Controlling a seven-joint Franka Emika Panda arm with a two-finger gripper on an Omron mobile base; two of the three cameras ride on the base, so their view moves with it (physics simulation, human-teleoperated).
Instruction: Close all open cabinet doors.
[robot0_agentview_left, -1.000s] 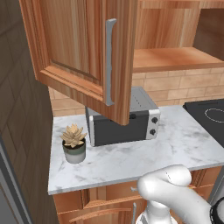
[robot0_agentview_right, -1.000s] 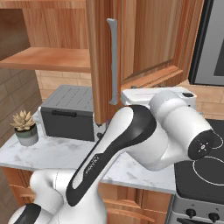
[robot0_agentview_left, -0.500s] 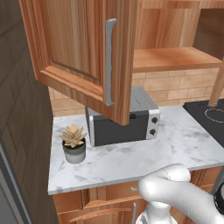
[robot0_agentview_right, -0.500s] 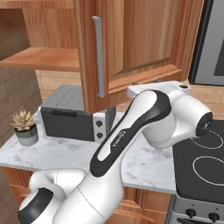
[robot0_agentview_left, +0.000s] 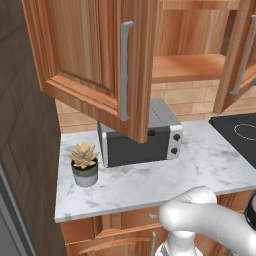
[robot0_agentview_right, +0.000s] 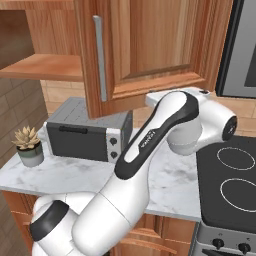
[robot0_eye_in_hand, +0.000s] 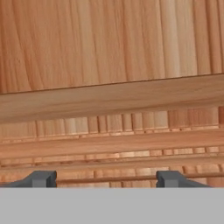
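Right cabinet door (robot0_agentview_right: 150, 50) has swung further toward shut since a second ago, gripper (robot0_eye_in_hand: 105, 178) empty with jaws apart facing its wood; left cabinet door (robot0_agentview_left: 95, 60) wide open over toaster oven (robot0_agentview_left: 142, 135); rigid, hinged, push near handle edge.

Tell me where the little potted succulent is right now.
The small potted succulent in its grey pot sits at the left end of the white marble counter, just left of the grey toaster oven, below the open reddish-brown wooden cabinet door.

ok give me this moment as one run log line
task: close cabinet doors | left cabinet door: open, swung out over toaster oven | right cabinet door: partly open | end effector: jaws apart, facing wood, nothing held
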